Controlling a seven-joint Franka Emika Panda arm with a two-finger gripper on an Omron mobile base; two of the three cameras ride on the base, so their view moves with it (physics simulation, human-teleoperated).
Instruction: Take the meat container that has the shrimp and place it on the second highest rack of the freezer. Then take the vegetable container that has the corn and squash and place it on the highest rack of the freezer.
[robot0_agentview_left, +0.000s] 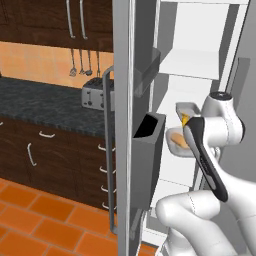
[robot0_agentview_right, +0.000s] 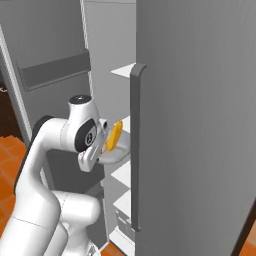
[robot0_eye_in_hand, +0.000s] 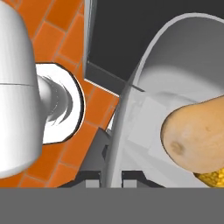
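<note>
My gripper (robot0_eye_in_hand: 110, 180) is shut on the rim of the grey vegetable container (robot0_eye_in_hand: 127, 118). In it lie the tan squash (robot0_eye_in_hand: 197, 135) and, beside it, the yellow corn (robot0_eye_in_hand: 213, 178). From the base, the container (robot0_agentview_left: 181, 107) hangs tilted inside the open freezer (robot0_agentview_left: 125, 100), with the squash (robot0_agentview_left: 179, 140) and corn (robot0_agentview_left: 185, 120) showing past my arm. The right base view has the corn (robot0_agentview_right: 115, 136) sticking up from the container (robot0_agentview_right: 119, 153). A white rack (robot0_agentview_left: 192, 67) lies just above the container; I cannot tell which rack it is. The meat container with the shrimp is out of view.
The open left door carries a dark bin (robot0_agentview_left: 150, 131) and a long handle (robot0_agentview_left: 107, 150) close to the container's left. The closed right door (robot0_agentview_right: 200, 125) and its handle (robot0_agentview_right: 135, 150) stand tight on the other side. A toaster (robot0_agentview_left: 92, 95) sits on the dark counter (robot0_agentview_left: 40, 102).
</note>
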